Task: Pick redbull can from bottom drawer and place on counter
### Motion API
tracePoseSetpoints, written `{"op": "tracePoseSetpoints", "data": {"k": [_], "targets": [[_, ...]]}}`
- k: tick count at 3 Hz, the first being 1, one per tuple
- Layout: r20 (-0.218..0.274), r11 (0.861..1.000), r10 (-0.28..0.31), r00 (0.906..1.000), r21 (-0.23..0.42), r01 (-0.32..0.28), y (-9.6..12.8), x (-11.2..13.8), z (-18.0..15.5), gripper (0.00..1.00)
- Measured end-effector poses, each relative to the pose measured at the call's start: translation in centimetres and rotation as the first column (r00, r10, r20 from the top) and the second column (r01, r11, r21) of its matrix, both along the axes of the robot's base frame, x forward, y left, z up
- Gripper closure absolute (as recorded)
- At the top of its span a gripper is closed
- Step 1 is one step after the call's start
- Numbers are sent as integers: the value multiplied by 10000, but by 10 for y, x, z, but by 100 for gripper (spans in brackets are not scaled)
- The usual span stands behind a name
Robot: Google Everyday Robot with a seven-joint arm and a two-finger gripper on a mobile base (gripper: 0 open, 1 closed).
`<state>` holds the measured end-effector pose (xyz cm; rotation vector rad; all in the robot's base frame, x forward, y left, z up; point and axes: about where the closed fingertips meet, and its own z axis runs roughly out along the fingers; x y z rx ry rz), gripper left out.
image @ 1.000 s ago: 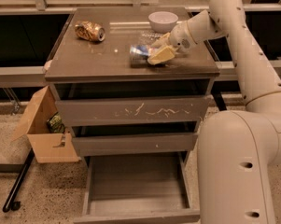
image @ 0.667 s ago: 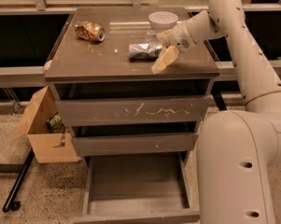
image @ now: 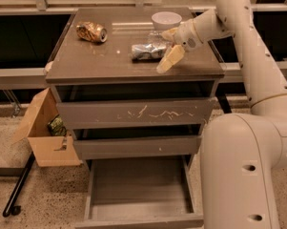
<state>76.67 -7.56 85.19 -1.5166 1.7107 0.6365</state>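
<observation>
I am seeing the redbull can (image: 145,52) lying on its side on the counter (image: 95,63), right of the middle, with its length running left to right. The gripper (image: 165,51) is sitting at the can's right end with its fingers (image: 169,60) spread apart, one angling down toward the front edge and the other reaching up toward the back. Neither is clamping the can. Just behind the gripper a white bowl (image: 166,19) is standing near the back edge. A dented gold can (image: 91,32) is lying well apart at the back left. Below, the bottom drawer (image: 138,192) is standing pulled out. A cardboard box (image: 47,142) is resting on the floor to the cabinet's left.
</observation>
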Motion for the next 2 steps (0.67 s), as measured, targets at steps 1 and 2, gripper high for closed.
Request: {"op": "tracePoseSetpoints", "data": {"k": [1, 2], "targets": [[537, 9998, 61, 9985, 182, -70, -19, -3, 21, 0], [1097, 9997, -104, 9939, 235, 79, -52, -15, 51, 0]]}}
